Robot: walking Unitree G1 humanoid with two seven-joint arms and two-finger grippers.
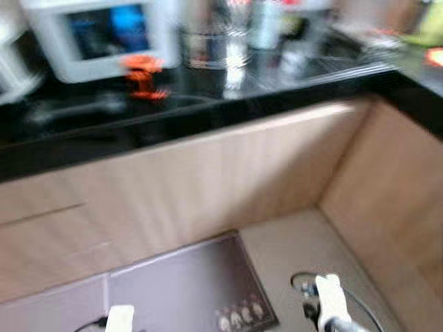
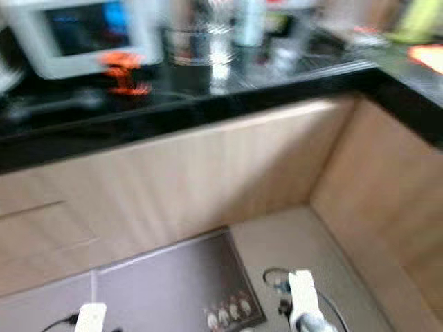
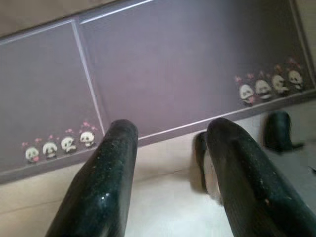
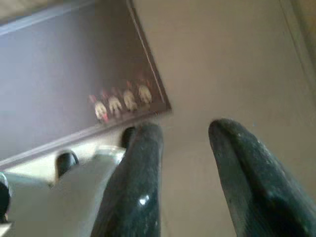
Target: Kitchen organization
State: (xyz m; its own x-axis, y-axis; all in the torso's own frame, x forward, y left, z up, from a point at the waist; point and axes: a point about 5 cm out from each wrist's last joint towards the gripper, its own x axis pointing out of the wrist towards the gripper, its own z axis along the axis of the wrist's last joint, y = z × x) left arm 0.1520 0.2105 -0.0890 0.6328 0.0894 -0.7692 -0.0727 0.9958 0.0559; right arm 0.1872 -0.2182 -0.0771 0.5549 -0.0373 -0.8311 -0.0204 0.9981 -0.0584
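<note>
You have two mats (image 3: pixel 187 64) side by side on the floor, each printed with four pandas (image 3: pixel 59 145), lying beyond both jaws. Your left gripper (image 3: pixel 170 148) and right gripper (image 4: pixel 185 148) hang low, pointing down, jaws parted and empty. The black counter (image 1: pixel 208 104) ahead is blurred.

Black counter (image 1: pixel 208 111) — blurred white appliance (image 1: pixel 104 38), orange item (image 1: pixel 144 76) — mat (image 1: pixel 187 283) on beige floor (image 1: pixel 304 242).
</note>
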